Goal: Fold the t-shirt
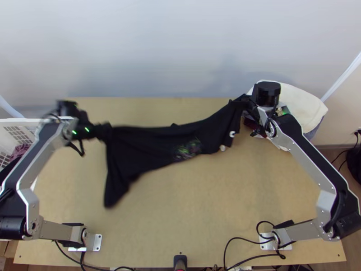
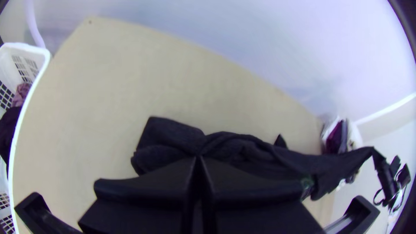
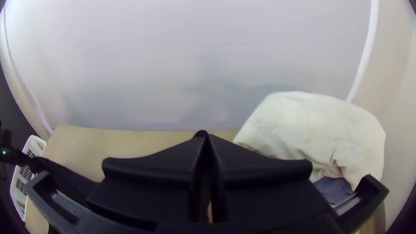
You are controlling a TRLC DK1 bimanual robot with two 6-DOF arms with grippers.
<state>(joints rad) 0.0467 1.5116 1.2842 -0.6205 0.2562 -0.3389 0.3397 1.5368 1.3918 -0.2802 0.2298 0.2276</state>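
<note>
The black t-shirt [image 1: 153, 147] is stretched in a bunched band between the two grippers in the top view, a loose part hanging toward the near side at left. My left gripper [image 1: 101, 131] is shut on its left end; in the left wrist view the gripper [image 2: 198, 159] has the dark t-shirt [image 2: 173, 134] at its closed fingertips. At the back right, my right gripper [image 1: 247, 103] is shut on the other end; in the right wrist view a bit of black cloth shows at the tips of the gripper [image 3: 203, 135]. A coloured print shows on the shirt's middle.
A white basket [image 1: 22, 121] with clothes stands at the left edge. At the back right, beside the right gripper, a cream-coloured cloth [image 1: 302, 101] lies over a container with other clothes. Bare table [image 1: 194, 203] lies on the near side of the shirt. Cables run along the near edge.
</note>
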